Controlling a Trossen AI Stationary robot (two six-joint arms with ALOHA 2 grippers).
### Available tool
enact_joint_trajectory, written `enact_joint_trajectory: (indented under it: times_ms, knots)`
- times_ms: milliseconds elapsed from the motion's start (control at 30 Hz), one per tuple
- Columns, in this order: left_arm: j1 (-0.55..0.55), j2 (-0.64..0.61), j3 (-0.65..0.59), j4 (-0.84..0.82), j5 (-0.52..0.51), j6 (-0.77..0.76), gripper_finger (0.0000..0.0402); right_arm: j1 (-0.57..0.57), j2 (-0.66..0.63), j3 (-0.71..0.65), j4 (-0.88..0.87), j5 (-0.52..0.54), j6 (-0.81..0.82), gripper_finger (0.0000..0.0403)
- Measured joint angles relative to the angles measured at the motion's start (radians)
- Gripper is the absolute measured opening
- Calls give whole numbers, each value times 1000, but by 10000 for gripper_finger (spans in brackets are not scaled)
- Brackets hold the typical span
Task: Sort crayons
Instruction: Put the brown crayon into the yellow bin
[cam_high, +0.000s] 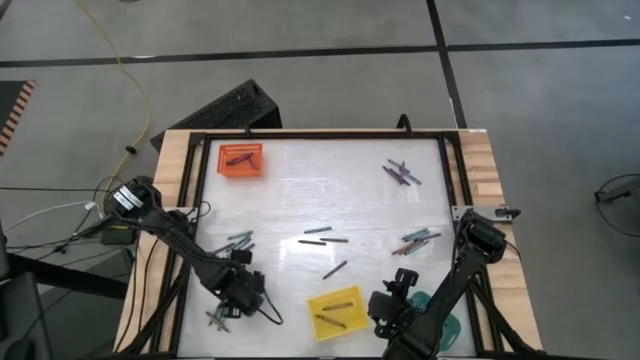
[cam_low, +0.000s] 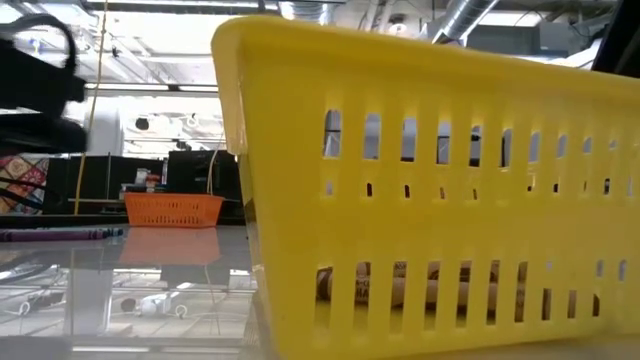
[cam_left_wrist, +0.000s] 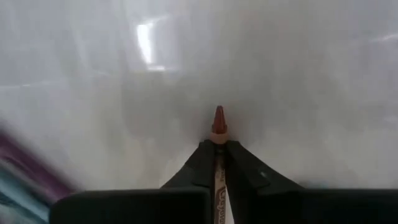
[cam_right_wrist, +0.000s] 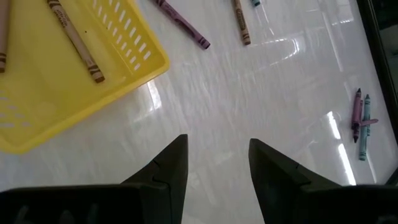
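Fingers of the left gripper are clamped on a brownish-red crayon, its tip poking out just past them, low over the surface near the front-left corner. That grip looks narrow, so the stick could probably pivot or slip out if the arm swings fast. A small heap of crayons lies just beside this gripper, close to the front edge, and a careless move could knock them off the surface. Toward the back-left corner sits the orange tray, with open room between it and the arm. Mid-surface, loose crayons lie scattered, so a low sweep across might scatter them further. Along the front edge stands the yellow tray with sticks already in it; it is light-looking and could likely be pushed by a bump. Just beside it the right gripper hangs with its fingers apart and nothing between them, partly over a teal tray at the front-right corner. Both arms crowd the front edge, so a clash there seems the main risk, while the back half stays roomy
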Motion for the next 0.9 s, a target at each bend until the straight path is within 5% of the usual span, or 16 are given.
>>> enact_joint_trajectory:
  times_ms: [167, 400, 667, 900]
  knots:
    - [79, 2, 116, 12, -180, 107, 2, 0, 0, 0, -3, 0, 0, 163]
    - [164, 1, 326, 159, -201, 275, 1, 1, 0, 0, -3, 0, 0, 163]
    - [214, 25, 382, 593, 26, 322, 1, 17, 0, 0, -3, 0, 17, 163]
    - [228, 152, 379, 684, 128, 309, 0, 52, 0, 0, -3, -2, 54, 163]
